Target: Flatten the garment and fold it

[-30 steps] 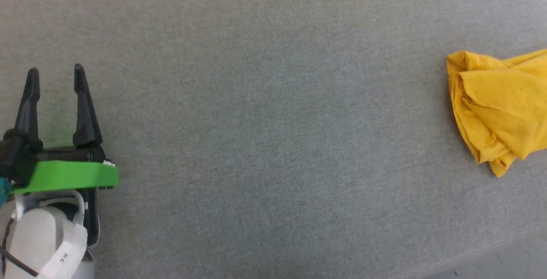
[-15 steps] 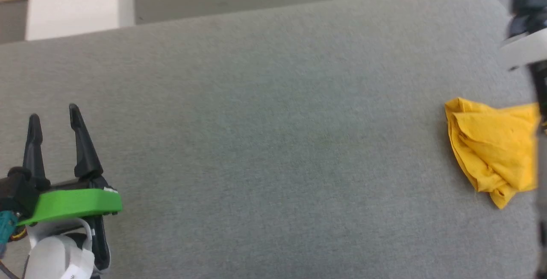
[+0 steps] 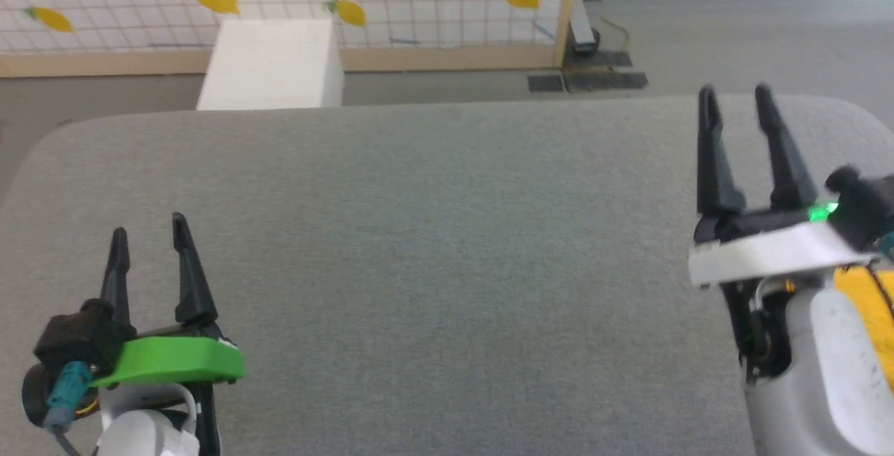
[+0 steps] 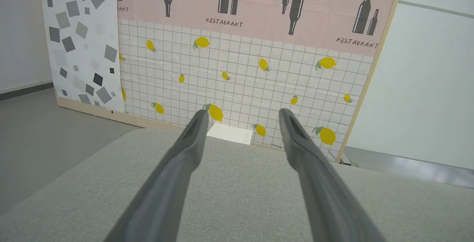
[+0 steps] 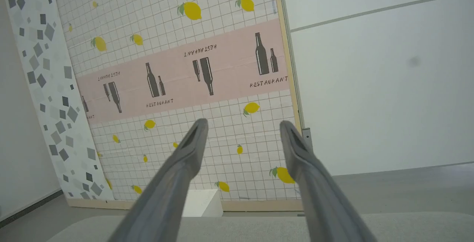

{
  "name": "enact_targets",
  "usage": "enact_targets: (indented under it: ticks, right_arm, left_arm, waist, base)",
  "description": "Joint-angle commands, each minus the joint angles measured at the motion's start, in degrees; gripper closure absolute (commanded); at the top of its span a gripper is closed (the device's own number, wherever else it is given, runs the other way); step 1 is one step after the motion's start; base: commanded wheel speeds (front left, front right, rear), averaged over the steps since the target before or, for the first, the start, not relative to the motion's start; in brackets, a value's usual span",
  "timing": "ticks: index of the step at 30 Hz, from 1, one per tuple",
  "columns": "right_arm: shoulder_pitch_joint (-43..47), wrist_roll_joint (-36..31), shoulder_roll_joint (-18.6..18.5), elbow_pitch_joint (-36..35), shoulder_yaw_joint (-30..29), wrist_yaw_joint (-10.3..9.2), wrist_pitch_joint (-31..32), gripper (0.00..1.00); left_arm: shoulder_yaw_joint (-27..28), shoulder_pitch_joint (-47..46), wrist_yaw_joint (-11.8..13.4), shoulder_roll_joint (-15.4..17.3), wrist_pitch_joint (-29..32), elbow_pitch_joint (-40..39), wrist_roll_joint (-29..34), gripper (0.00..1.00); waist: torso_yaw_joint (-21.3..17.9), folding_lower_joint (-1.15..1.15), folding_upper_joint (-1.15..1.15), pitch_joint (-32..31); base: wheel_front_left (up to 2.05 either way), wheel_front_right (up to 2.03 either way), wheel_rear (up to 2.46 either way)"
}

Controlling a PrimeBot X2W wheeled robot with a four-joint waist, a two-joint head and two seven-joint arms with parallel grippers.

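Fabric of a grey cushioned surface (image 3: 447, 267) runs wide and open between its rounded left and right corners, a white box (image 3: 269, 65) beyond the far edge. At left, the left gripper (image 3: 148, 227) sits low, fingers parted, gripping nothing. At right, the right gripper (image 3: 735, 89) rides higher, likewise parted and unladen; the garment (image 3: 862, 302) shows yellow past its forearm.

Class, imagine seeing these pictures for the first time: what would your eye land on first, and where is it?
Two open black pincers rise over a grey pad: the left pincer at lower left, with a bright green collar, and the right pincer at the right edge. A patch of the yellow garment peeks out beside the right arm. Behind the pad stands a lemon-print panel.
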Motion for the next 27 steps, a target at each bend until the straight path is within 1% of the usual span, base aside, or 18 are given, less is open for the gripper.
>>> enact_targets:
  ticks: [1,3,4,6,7,9,11,17,23,25,27]
  right_arm:
    - [2.0,-0.2,0.2,0.9,0.1,-0.08,-0.7,0.00]
    - [4.1,-1.0,0.2,1.8,0.0,-0.08,-1.5,0.00]
    - [5.3,-0.3,0.2,2.4,0.3,-0.08,-1.8,0.00]
    - [7.1,-2.6,0.2,3.4,0.7,-0.08,-2.1,0.00]
    - [8.1,-2.4,0.2,4.0,0.4,-0.08,-2.2,0.00]
    - [9.5,-4.3,0.2,4.7,0.4,-0.08,-2.4,0.00]
    - [10.7,-4.7,0.2,5.6,0.6,-0.08,-2.5,0.00]
    - [13.4,-6.3,0.2,7.5,-1.3,-0.08,-2.6,0.00]
    - [15.2,-6.9,0.2,9.2,-3.7,-0.08,-2.7,0.00]
    - [15.6,-7.2,0.2,9.8,-4.0,-0.08,-2.7,0.00]
    - [15.8,-7.3,0.2,10.2,-4.2,-0.08,-2.7,0.00]
  left_arm:
    - [-0.4,0.8,0.1,-0.3,-0.4,0.6,0.8,0.00]
    - [-0.8,1.3,0.3,-0.4,-0.4,1.1,1.4,0.00]
    - [-1.2,1.5,0.4,-0.5,-0.4,1.4,1.9,0.00]
    - [-2.0,1.9,0.4,-0.7,-0.4,2.2,2.7,0.00]
    - [-2.4,2.0,0.4,-0.8,-0.4,2.6,3.1,0.00]
    - [-3.4,2.4,0.1,-1.1,-0.4,3.3,3.6,0.00]
    - [-4.4,2.6,-0.3,-1.2,-0.4,4.1,4.1,0.00]
    - [-7.1,2.8,-1.0,-1.6,-0.4,8.1,5.1,0.00]
    - [-8.3,2.3,-1.2,-2.1,-0.4,11.1,5.1,0.00]
    - [-8.3,2.3,-1.0,-2.2,-0.4,11.7,5.2,0.00]
    - [-8.3,2.3,0.0,-2.2,-0.4,12.1,5.8,0.00]
  waist:
    - [3.1,0.01,0.00,-3.4]
    - [3.1,0.01,0.00,-3.8]
    - [3.1,0.01,0.00,-3.9]
    - [3.2,0.01,0.00,-4.2]
    - [3.2,0.01,0.00,-4.3]
    - [3.1,0.01,0.00,-4.4]
    - [3.0,0.01,0.00,-4.5]
    - [2.7,0.01,0.00,-4.0]
    - [2.6,0.01,0.00,-3.4]
    - [2.5,0.01,0.00,-3.4]
    - [2.3,0.01,0.00,-3.3]
  base:
    - [0.00,0.00,0.00]
    - [0.00,0.00,0.00]
    - [0.00,0.00,0.00]
    - [0.00,0.00,0.00]
    - [0.00,0.00,0.00]
    - [0.00,0.00,0.00]
    - [0.00,0.00,0.00]
    - [0.00,0.00,0.00]
    - [0.00,0.00,0.00]
    - [0.00,0.00,0.00]
    - [0.00,0.00,0.00]
